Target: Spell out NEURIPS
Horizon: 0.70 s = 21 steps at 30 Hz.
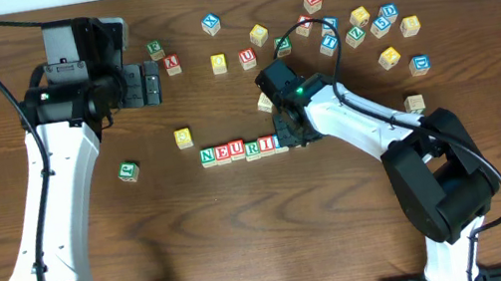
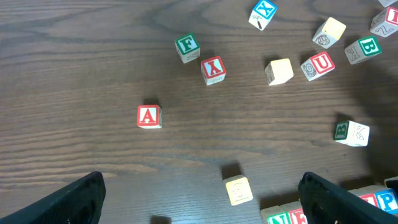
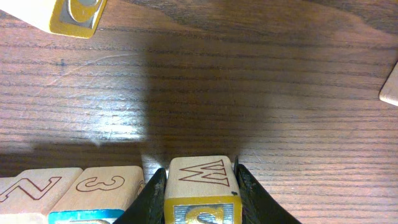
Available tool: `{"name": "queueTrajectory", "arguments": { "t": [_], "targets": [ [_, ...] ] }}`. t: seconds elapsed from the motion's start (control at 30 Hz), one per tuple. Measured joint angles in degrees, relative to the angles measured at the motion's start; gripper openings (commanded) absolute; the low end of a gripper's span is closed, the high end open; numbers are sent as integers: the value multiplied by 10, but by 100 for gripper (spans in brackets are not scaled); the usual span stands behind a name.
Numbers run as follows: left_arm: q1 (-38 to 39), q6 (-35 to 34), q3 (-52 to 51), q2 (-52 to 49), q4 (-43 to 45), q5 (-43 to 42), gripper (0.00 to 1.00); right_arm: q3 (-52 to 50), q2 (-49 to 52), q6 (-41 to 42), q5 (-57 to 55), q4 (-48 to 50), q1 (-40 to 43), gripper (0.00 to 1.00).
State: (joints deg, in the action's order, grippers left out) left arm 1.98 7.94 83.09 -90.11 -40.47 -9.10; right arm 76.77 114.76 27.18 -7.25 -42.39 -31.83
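Note:
A row of wooden cubes reading N (image 1: 208,155), E, U, R, I, P (image 1: 278,141) lies at mid-table. My right gripper (image 1: 292,137) sits at the row's right end. In the right wrist view its fingers press both sides of a yellow-faced cube (image 3: 199,177) with an S on the yellow face and a W on the side facing the back; the cube stands on the table beside the row's last cube (image 3: 102,186). The right gripper (image 3: 200,171) is shut on it. My left gripper (image 1: 149,83) hovers at the back left, open and empty (image 2: 202,205), with the row's N and E (image 2: 283,218) at its lower right.
Loose cubes are scattered along the back and right (image 1: 383,24), among them a red A (image 2: 149,116), a red X (image 2: 213,70), a green F (image 2: 187,46) and a red U (image 2: 318,64). A yellow cube (image 1: 183,137) and a green-lettered cube (image 1: 128,171) lie left of the row.

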Motion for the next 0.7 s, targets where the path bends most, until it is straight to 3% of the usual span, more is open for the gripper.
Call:
{"name": "queueTrajectory", "arguments": {
  "t": [0.3, 0.4, 0.43, 0.63, 0.7],
  "targets": [
    [0, 0, 0, 0, 0, 0, 97, 0, 0, 0, 0, 0, 0, 26],
    [0, 0, 0, 0, 0, 0, 98, 0, 0, 0, 0, 0, 0, 37],
    [0, 0, 0, 0, 0, 0, 98, 0, 0, 0, 0, 0, 0, 46],
    [0, 0, 0, 0, 0, 0, 98, 0, 0, 0, 0, 0, 0, 50],
    [0, 0, 0, 0, 0, 0, 98, 0, 0, 0, 0, 0, 0, 44]
  ]
}}
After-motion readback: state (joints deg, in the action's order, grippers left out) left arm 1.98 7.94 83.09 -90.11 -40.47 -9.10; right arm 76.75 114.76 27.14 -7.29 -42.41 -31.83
